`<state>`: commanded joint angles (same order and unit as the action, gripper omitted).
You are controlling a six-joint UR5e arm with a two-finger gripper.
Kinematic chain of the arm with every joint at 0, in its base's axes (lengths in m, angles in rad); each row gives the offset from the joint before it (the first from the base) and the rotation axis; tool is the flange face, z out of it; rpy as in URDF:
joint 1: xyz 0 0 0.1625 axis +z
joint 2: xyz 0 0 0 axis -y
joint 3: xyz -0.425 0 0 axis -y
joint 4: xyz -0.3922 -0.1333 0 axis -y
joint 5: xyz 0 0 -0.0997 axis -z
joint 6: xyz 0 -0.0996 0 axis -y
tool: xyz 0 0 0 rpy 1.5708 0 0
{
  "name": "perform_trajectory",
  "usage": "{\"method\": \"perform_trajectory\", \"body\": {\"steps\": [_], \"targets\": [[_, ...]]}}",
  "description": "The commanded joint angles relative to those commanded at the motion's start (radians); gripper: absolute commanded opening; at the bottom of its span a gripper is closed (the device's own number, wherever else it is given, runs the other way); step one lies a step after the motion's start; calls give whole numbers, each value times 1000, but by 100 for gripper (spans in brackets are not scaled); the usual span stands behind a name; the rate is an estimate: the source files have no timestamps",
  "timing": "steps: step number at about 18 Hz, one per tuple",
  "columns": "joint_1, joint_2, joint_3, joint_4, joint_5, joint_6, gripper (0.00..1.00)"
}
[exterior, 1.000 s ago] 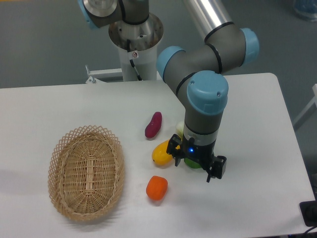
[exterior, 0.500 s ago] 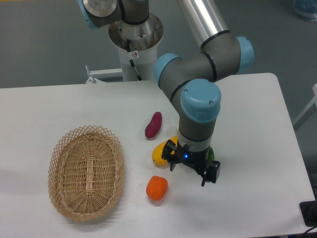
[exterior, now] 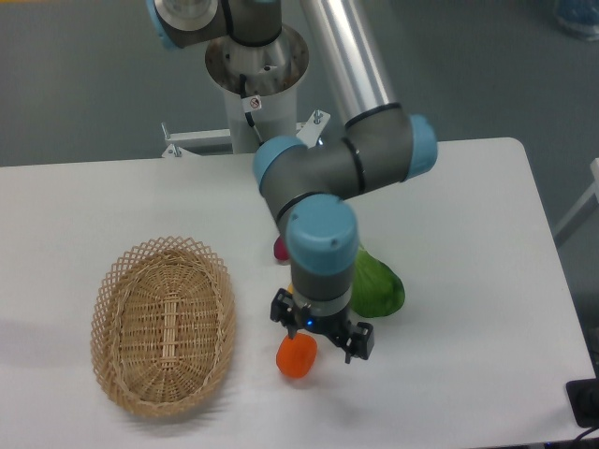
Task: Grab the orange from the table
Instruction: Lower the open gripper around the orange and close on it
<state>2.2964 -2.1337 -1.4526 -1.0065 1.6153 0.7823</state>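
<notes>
The orange (exterior: 295, 359) is small, bright orange-red, and lies on the white table (exterior: 487, 234) near its front edge. My gripper (exterior: 321, 329) hangs just above it and slightly to its right, pointing down, with only a fingertip at the top edge of the fruit. The jaws stand apart and hold nothing. One dark fingertip (exterior: 362, 340) shows to the right of the orange, clear of it.
A woven wicker basket (exterior: 164, 323) stands at the left. A green vegetable (exterior: 378, 286) lies just right of the arm. A sliver of the dark magenta fruit (exterior: 279, 251) shows behind the wrist. The yellow-orange fruit is hidden by the arm.
The gripper has moved left and toward the front, from over the green vegetable to just above the orange. The green vegetable is now uncovered; the yellow fruit is now hidden.
</notes>
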Motion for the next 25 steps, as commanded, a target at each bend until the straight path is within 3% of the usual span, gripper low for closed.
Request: {"method": "perform_trajectory", "body": {"steps": [5, 16, 19, 25], "targets": [[-8, -6, -64, 100, 2, 6, 100], [-37, -12, -101, 127, 8, -2, 100], [-51, -29, -110, 169, 20, -3, 100], [-52, -32, -117, 174, 37, -2, 97]]}}
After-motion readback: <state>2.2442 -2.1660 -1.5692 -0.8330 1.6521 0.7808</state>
